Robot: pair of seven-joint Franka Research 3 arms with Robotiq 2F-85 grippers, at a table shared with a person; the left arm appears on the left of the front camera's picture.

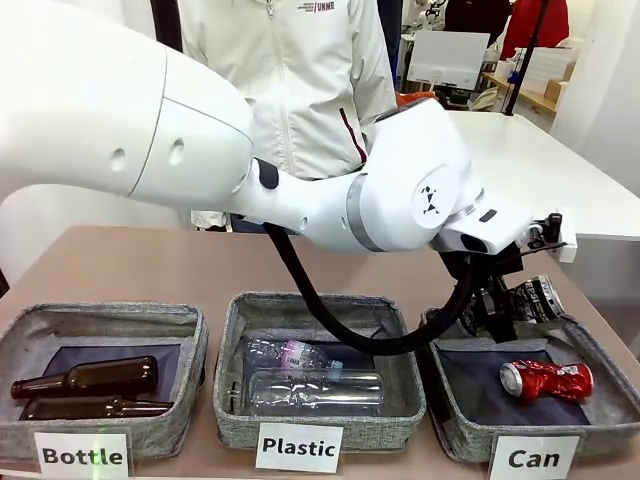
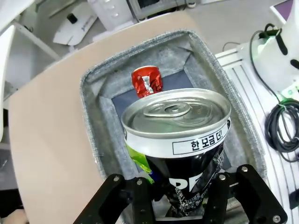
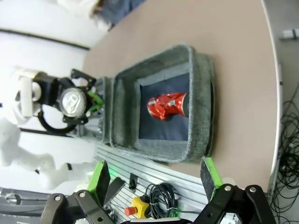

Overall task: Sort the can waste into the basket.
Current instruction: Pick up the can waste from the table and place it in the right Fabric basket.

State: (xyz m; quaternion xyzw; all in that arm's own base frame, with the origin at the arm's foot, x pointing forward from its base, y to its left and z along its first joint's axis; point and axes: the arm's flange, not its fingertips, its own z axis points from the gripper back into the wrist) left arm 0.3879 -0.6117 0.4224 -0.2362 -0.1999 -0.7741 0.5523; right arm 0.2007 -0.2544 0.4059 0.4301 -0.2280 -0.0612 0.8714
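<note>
Brown tabletop (image 1: 130,265) runs across to a person in a white jacket (image 1: 300,70) standing at the far side. Three grey fabric baskets sit along the near edge: the "Bottle" basket (image 1: 20,345) at the left holds two brown glass bottles (image 1: 90,378), the "Plastic" basket (image 1: 232,350) in the middle holds clear plastic bottles (image 1: 315,390), and the "Can" basket (image 1: 610,385) is at the right. The left arm (image 1: 300,200) reaches across the middle, and its left hand (image 1: 500,310) hangs over the far left part of the "Can" basket. The left hand's fingers are closed on the crumpled lower body of the black-silver can (image 2: 180,140), which has green marks and its silver top facing the wrist camera. The red can (image 1: 546,380) lies on its side on that basket's dark floor. The right hand (image 3: 156,177) hovers off the near side of the same basket with its green-padded fingers (image 3: 99,179) spread wide apart, holding nothing.
</note>
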